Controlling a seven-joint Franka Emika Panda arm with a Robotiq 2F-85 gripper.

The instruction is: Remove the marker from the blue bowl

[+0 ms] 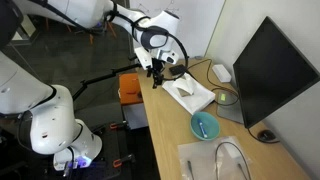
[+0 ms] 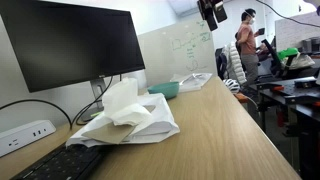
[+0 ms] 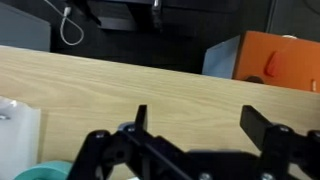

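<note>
The blue bowl (image 1: 196, 131) sits on the wooden table between the white crumpled cloth and a white pad. The marker (image 1: 204, 125), a short pale stick, lies inside it. In an exterior view the bowl (image 2: 165, 90) shows behind the cloth, with the marker hidden. A sliver of its turquoise rim (image 3: 45, 173) shows at the bottom left of the wrist view. My gripper (image 1: 155, 70) hangs open and empty well above the far end of the table, away from the bowl. It also shows at the top of an exterior view (image 2: 212, 14) and in the wrist view (image 3: 200, 125).
A white crumpled cloth (image 1: 188, 90) (image 2: 125, 112) lies mid-table. A dark monitor (image 1: 270, 70) (image 2: 70, 45), a mouse (image 1: 221, 72), a keyboard (image 2: 50, 165) and a white pad with cables (image 1: 215, 160) are on the table. An orange box (image 3: 280, 65) stands beyond the table edge. A person (image 2: 245, 45) is in the background.
</note>
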